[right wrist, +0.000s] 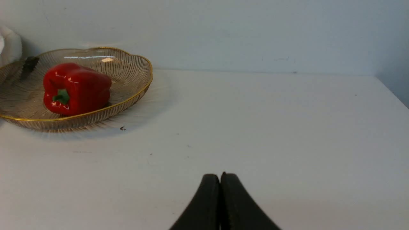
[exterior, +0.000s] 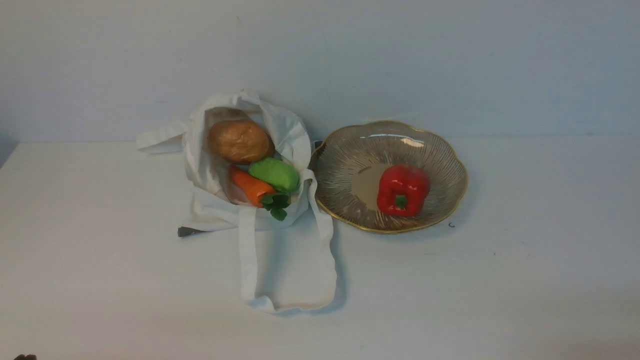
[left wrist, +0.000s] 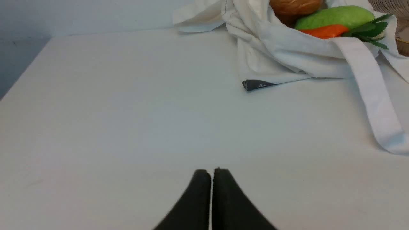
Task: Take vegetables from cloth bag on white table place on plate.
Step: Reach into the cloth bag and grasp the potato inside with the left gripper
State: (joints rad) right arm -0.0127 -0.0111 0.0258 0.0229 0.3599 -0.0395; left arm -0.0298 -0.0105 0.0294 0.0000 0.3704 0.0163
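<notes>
Starting at the left, the left gripper [left wrist: 211, 174] shows only in its own wrist view, its two black fingers pressed together on nothing, low over the white table [exterior: 100, 260]. The cloth bag [exterior: 215, 212] lies forward of it and toward the robot's right, well apart from the fingertips, so this arm looks the nearer one for the next pick.

A small grey tag [left wrist: 258, 85] pokes out at the bag's near left corner. It carries pale letters, possibly beginning with an A, but they are too small to read. No other writing shows anywhere.

The bag's mouth gapes upward with three vegetables in it. The potato [exterior: 240, 141] sits farthest back, its long axis roughly left to right. Nearer the robot, the carrot [exterior: 250, 186] runs from far left to near right, with its green leaves at the near end by the bag's rim. The green vegetable [exterior: 275, 174] lies against the carrot on its right, slanted the same way. One strap [exterior: 247, 260] loops forward across the table toward the robot.

The plate [exterior: 345, 160] stands just beside the bag on the right and holds a red pepper [exterior: 402, 190].

Farthest right, the right gripper [right wrist: 220, 178] also has its fingers together and empty, with the plate forward and to its left.
</notes>
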